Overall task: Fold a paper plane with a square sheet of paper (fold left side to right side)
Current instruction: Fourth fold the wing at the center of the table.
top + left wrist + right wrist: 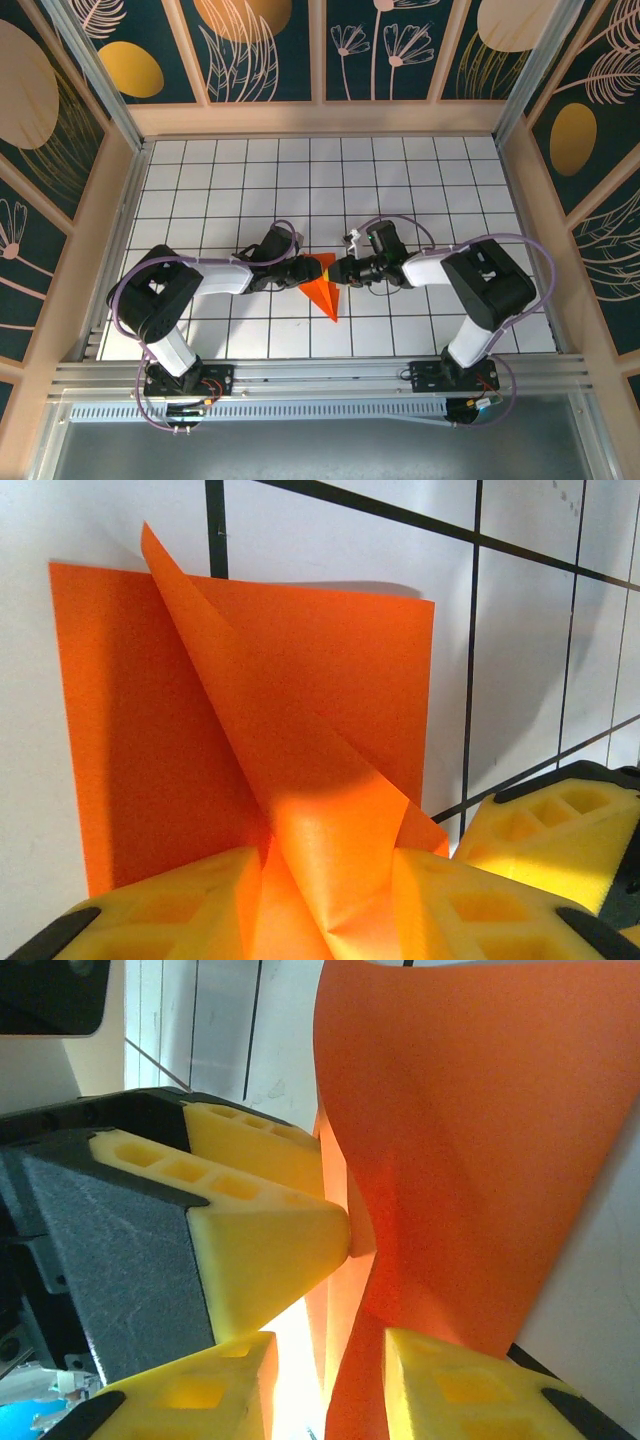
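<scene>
At the near edge of the bench, a metal rail (pixel 320 375) carries the two arm bases. From there both arms reach inward and meet in the middle of the bench (pixel 400 180), which is white with a black grid.

The orange paper (pixel 325 292) lies between them. From above it looks like a folded triangle with its tip toward the rail. Its middle is hidden under the two grippers.

The left gripper (pixel 308 268) comes from the left. In its wrist view, a raised fold of the orange paper (pixel 330 680) stands up from the flat part and passes between the yellow pads of the left gripper (pixel 325 860). The pads do not press on it yet; the left gripper is part open and does not hold the paper. One yellow finger (pixel 550 820) of the other gripper stands just beside it.

The right gripper (pixel 345 268) comes from the right. In its wrist view the paper (pixel 480 1140) runs down between the pads of the right gripper (pixel 330 1345). The gap there is narrow, but I cannot tell if it really clamps. A finger (pixel 270 1240) of the left gripper touches the paper and covers its left side.

Purple cables (pixel 530 250) loop over the arms. Behind the bench stands a wall (pixel 320 50) of dark blue panels with plant drawings.
</scene>
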Tool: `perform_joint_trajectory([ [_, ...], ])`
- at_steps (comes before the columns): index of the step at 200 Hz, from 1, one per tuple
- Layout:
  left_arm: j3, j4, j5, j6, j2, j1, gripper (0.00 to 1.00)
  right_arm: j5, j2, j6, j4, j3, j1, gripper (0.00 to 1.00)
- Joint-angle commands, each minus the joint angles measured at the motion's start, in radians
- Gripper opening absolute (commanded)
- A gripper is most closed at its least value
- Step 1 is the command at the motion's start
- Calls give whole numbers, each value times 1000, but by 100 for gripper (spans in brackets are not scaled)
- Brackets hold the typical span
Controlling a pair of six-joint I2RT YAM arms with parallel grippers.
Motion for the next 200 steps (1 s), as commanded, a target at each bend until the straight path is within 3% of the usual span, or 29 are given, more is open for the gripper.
perform_joint_trajectory([
  [1,-7,-51,-30,17,31,-7,39,-24,31,16,27,33,13,29],
  [68,-6,-57,-33,19,29,-7,39,22,-3,-13,-33,9,4,4],
  [200,-11,-54,-33,19,31,-7,41,111,-10,-60,-120,10,-13,2],
])
